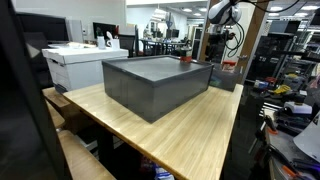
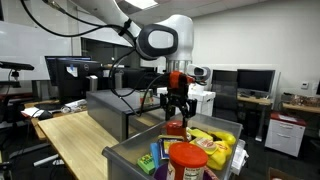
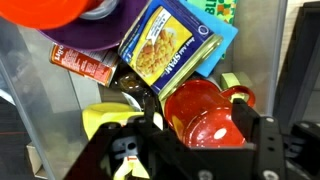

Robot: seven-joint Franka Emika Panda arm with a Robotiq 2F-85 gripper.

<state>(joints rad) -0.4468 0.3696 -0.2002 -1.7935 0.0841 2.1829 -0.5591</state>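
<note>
Your gripper (image 3: pixel 200 140) hangs spread wide, holding nothing — the red cup (image 3: pixel 205 108) lies lower centre in the wrist view, just under it. It looks light, stiff, slick — pinch across the rim.

The black gripper (image 3: pixel 200 150) is hanging with jaws spread wide over a glossy red plastic mug (image 3: pixel 205 108). The mug is lying just beside a blue-and-yellow food tin (image 3: pixel 170 45) and a yellow plastic piece (image 3: pixel 105 120).

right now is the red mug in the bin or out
In: the red mug sits inside the grey bin beside the food tin, below the open jaws.
</note>
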